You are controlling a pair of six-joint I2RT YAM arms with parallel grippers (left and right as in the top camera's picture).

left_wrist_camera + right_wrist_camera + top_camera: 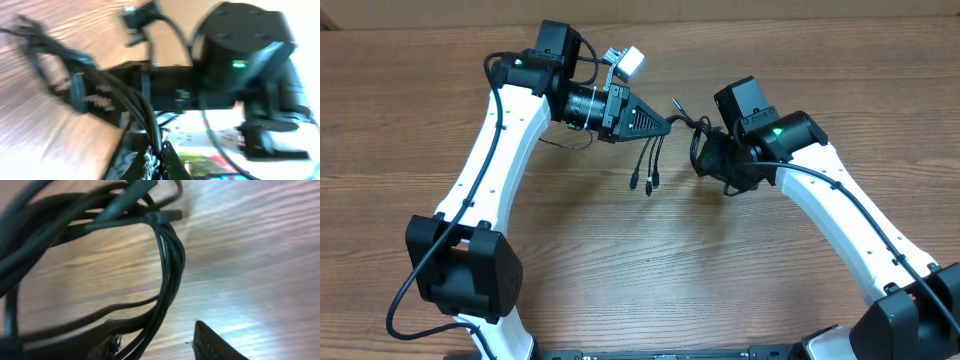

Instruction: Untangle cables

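Loosely, black cables dangle black-tipped, pinched by left jaws; right jaws spread.

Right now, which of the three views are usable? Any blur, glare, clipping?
Overhead: sharp, evenly lit, soft shadows; cables readable. Left wrist: heavy motion blur, cables smeared, whites clipped at right and bottom. Right wrist: cables too close to the lens and soft, glare streaks on the table.
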